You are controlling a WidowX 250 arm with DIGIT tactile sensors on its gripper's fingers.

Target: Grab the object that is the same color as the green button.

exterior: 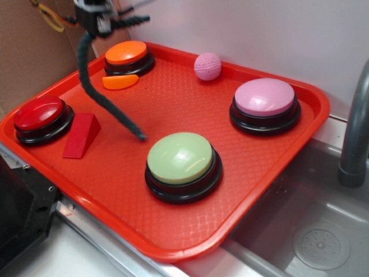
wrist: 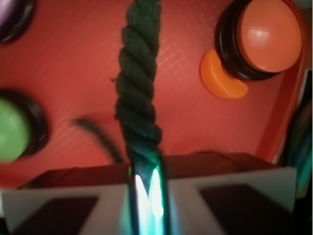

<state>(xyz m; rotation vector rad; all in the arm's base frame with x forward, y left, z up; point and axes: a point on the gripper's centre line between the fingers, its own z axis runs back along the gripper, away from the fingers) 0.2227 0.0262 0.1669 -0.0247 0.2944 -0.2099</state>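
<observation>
end effector [exterior: 99, 17] clamps green rope [exterior: 98, 92] above red tray [exterior: 277, 173]; rope end near green button [exterior: 180, 158]

Open tray centre, obstacles ringed around it

Bare tray [exterior: 173, 104] is left mid-way; passage is narrowed by the green button [exterior: 181, 158], red wedge [exterior: 81, 134], orange crescent [exterior: 120, 81] and hanging rope [exterior: 95, 86].

The exterior view looks down at an angle from in front of the red tray [exterior: 277, 173], far enough back to take in all of it, with a sink at lower right. The wrist view sits on the gripper [wrist: 146, 183], pointing down at the tray [wrist: 73, 63] from close up, partly blurred. Both views share the green rope [exterior: 101, 95] [wrist: 139, 88], green button [exterior: 180, 158] [wrist: 11, 131], orange button [exterior: 127, 53] [wrist: 270, 33] and orange crescent [exterior: 120, 82] [wrist: 220, 78].
</observation>
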